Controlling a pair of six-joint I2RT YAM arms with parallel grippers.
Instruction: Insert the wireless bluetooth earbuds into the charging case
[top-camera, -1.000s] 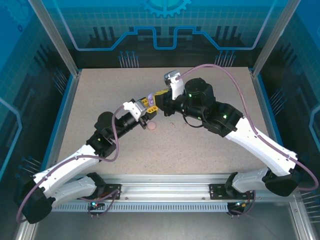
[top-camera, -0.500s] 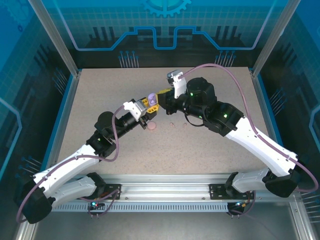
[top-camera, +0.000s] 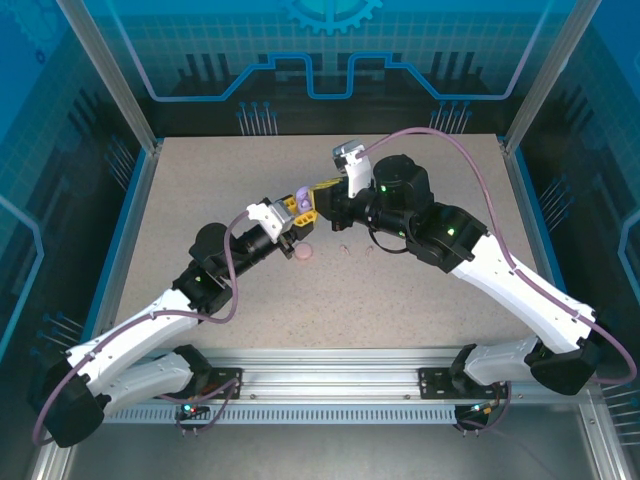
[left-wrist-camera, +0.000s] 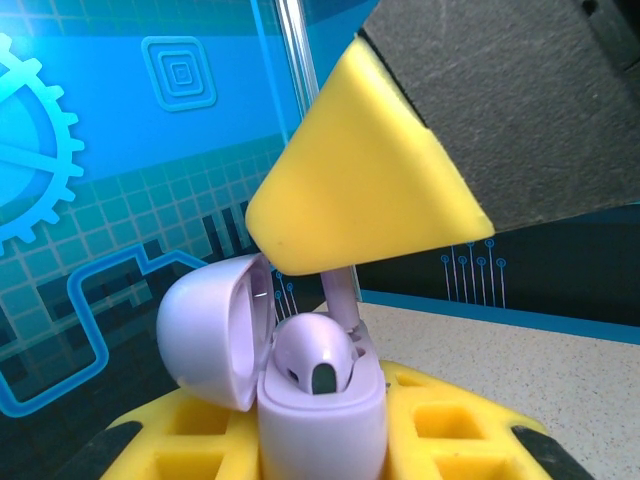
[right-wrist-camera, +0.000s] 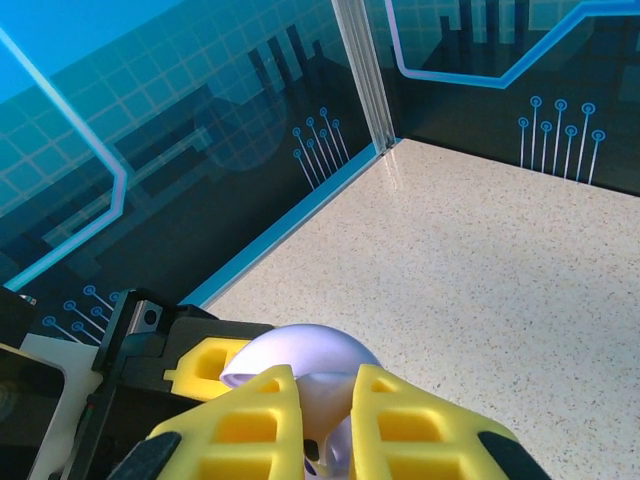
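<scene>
My left gripper (top-camera: 297, 207) is shut on the purple charging case (left-wrist-camera: 322, 425) and holds it above the table with its lid (left-wrist-camera: 205, 330) swung open to the left. One purple earbud (left-wrist-camera: 314, 358) sits in the case. My right gripper (top-camera: 322, 190) is shut on the second purple earbud (left-wrist-camera: 344, 298), with its stem reaching down into the case beside the seated bud. In the right wrist view that earbud (right-wrist-camera: 338, 405) shows between the yellow fingers (right-wrist-camera: 240, 425), over the lid (right-wrist-camera: 300, 352). Two pale pink earbuds (top-camera: 343, 249) lie on the table.
A round pink case (top-camera: 303, 254) lies on the speckled table (top-camera: 420, 300) just below the grippers, with the second pink bud (top-camera: 368, 249) to its right. Blue walls and metal posts (top-camera: 150, 140) ring the table.
My right gripper has shifted slightly to the right over the case compared with a second ago. It has held still since half a second ago. The left arm has not moved.
</scene>
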